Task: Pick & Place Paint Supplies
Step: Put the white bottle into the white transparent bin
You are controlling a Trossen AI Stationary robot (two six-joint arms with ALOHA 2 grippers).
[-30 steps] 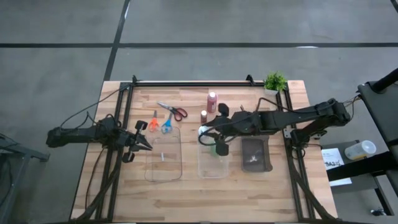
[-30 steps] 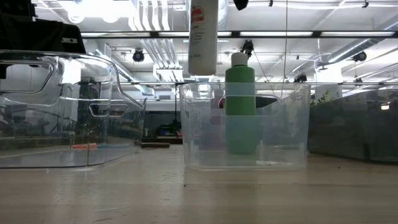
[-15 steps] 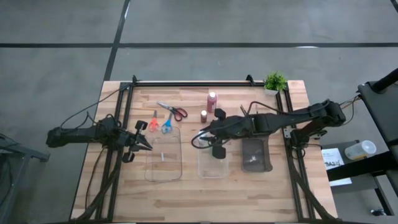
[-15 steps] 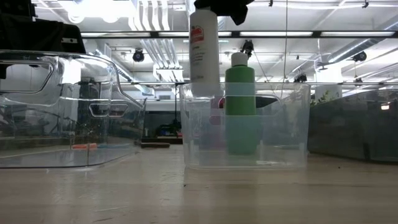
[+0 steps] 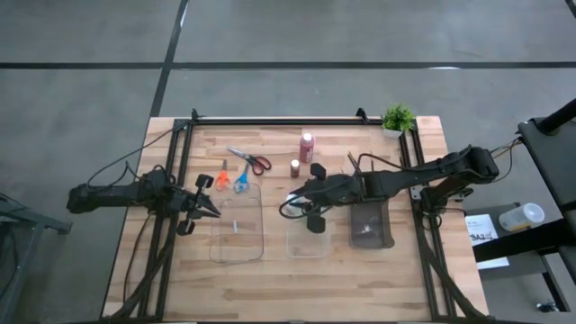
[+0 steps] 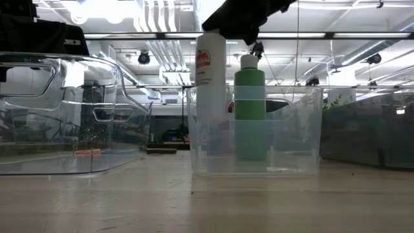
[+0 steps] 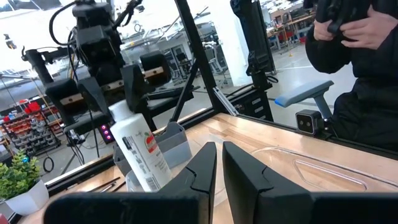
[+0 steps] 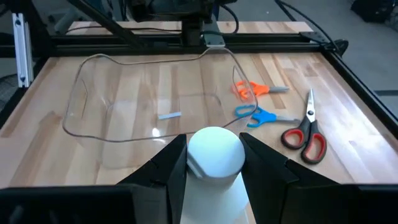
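A workshop with strip lights and racks lies beyond a wooden counter [image 5: 270, 270], and a person in dark clothes sits past its far edge in the left wrist view. The right tool [image 8: 211, 163] is clamped on the cap of the white paint bottle [image 6: 211, 77], holding it upright with its base inside the middle clear tray [image 6: 255, 162], just beside the green paint bottle [image 6: 250, 107] standing there. The step in hand looks like the placing of this bottle: the low view does not settle whether its base touches the tray floor, so the next move probably calls for a short straight lowering, then parting the fingers without tipping it against the green one. The left tool [image 7: 217, 163] waits over the counter at the left clear tray [image 5: 238, 225], fingers nearly together on nothing. The red scissors [image 5: 256, 162], orange scissors [image 5: 221, 178], blue scissors [image 5: 241, 181], red paint bottle [image 5: 307, 146] and brownish paint bottle [image 5: 294, 167] lie out on the counter, not yet sorted.
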